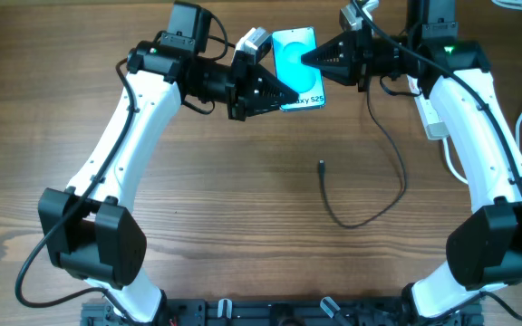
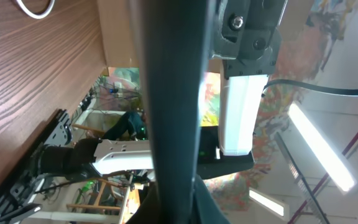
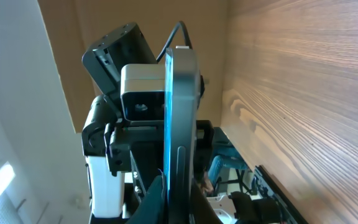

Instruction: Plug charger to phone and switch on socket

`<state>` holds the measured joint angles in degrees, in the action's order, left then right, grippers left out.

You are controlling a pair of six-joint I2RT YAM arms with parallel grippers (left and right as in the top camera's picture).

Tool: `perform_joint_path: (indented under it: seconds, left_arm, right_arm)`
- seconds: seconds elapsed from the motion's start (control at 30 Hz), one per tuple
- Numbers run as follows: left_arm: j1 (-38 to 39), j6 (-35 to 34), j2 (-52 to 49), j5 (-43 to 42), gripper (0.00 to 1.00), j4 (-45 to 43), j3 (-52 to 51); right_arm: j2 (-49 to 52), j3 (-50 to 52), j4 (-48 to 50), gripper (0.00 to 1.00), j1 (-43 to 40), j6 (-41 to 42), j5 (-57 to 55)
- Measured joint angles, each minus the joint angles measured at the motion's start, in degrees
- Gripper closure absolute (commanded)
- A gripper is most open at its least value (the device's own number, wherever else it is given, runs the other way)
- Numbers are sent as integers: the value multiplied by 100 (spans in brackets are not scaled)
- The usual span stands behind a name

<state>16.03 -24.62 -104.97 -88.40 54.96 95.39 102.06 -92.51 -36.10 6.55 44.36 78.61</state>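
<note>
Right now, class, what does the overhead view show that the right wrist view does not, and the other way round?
Only overhead: the slim smartphone with its turquoise screen face-on, the thin black cable lying loose with its plug tip free, and the white power strip, partly hidden by the right arm. Only right wrist: the smartphone edge-on, showing its thin silver side. Both: the smartphone gripped in the right hand, the left arm, and the brown wooden table.

Both arms reach inward, elbows out; left end effector (image 1: 284, 95) and right end effector (image 1: 308, 62) pinch the phone (image 1: 293, 54) from opposite sides.
</note>
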Motion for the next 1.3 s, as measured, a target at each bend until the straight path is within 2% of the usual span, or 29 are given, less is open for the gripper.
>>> perform_joint_path:
  seconds: [0.2,0.4,0.53,0.7,0.9,1.03,1.3]
  left_arm:
    - [-44,-28,11,-22,64,-214,-7]
    - [-459,-35,42,26,62,-317,-7]
    - [-756,-326,42,570,61,-328,-7]
    - [-789,-640,42,824,64,-459,-7]
    - [-789,-1563,42,894,69,-1390,-9]
    - [-791,-2052,42,929,76,-1497,-9]
    - [-791,-2522,42,946,78,-1517,-9]
  right_arm:
    - [2,0,-22,96,7,107,-46]
    - [4,0,-22,96,7,297,-70]
    - [4,0,-22,96,74,380,-68]
    - [4,0,155,96,326,833,-306]
    - [7,0,592,96,544,1563,-551]
    - [7,0,662,96,575,1808,-579]
    - [7,0,920,96,575,2057,-713]
